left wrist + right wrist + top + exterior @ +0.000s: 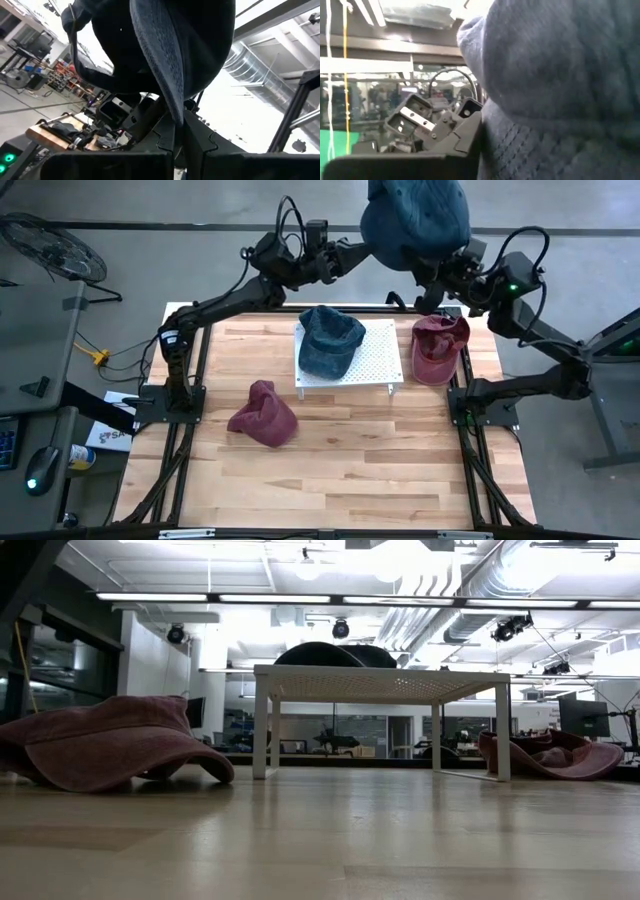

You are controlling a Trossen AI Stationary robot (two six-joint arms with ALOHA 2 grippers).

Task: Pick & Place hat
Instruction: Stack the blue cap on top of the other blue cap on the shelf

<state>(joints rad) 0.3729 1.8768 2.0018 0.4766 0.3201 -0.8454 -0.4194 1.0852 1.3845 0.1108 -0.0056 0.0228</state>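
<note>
**Blue hat held high between both arms, past the far edge**

A blue hat (pixel 413 220) hangs high above the far edge of the tabletop (pixel 330 470), close under the overhead camera, so it looks very large. Both arms reach up to it. In the left wrist view the left tool (pixel 175 132) is clenched on the hat's brim, with the cloth running straight down into the closed fingers. The right tool (pixel 437 280) sits under the hat; the right wrist view is filled with blue cloth lying against it, but I cannot tell whether its fingers are pinching the hat.

To do this step well, I judge that only one arm should carry the hat down, with the other letting go cleanly first so the cloth is not stretched between them. The white stand (pixel 375 360) already bears a second blue hat (pixel 330 340), so the drop should aim for bare space and come down slowly, as soft cloth will fold where it lands.

The held hat is dark denim-like blue, soft, with stitched rows on the brim. Two maroon hats lie below: one near left (pixel 264 414), one right of the stand (pixel 437 347).
</note>
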